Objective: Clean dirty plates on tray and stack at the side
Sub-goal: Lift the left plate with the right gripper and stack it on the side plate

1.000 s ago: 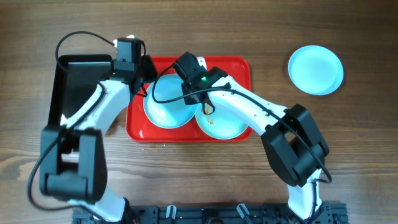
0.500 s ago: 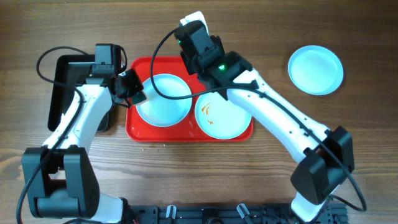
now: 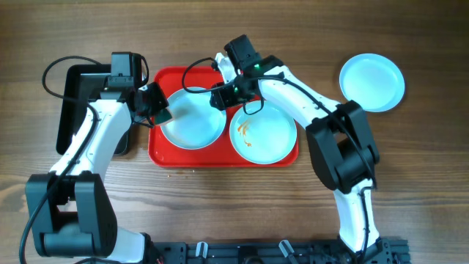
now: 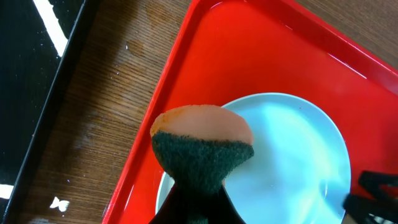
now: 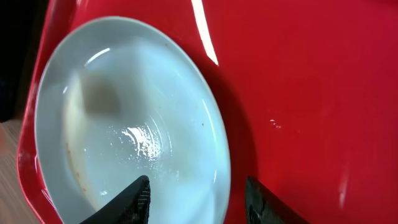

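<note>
The red tray (image 3: 223,157) holds two pale blue plates. The left plate (image 3: 192,121) looks wet and mostly clean; it also shows in the left wrist view (image 4: 298,168) and the right wrist view (image 5: 118,137). The right plate (image 3: 265,138) has an orange-brown smear. A third plate (image 3: 371,82) lies on the table at the far right. My left gripper (image 3: 158,108) is shut on an orange-and-green sponge (image 4: 202,146) over the left plate's left rim. My right gripper (image 3: 221,96) is open, with its fingers (image 5: 199,202) either side of that plate's right rim.
A glossy black tray (image 3: 80,99) stands left of the red tray, also in the left wrist view (image 4: 31,74). Bare wooden table (image 3: 410,169) lies around both trays. The red tray's floor (image 5: 305,93) shows beside the plate in the right wrist view.
My right gripper has come down from behind the tray to the left plate's right rim. My left gripper, with the sponge, pulled back to the plate's left edge and then stayed there.
</note>
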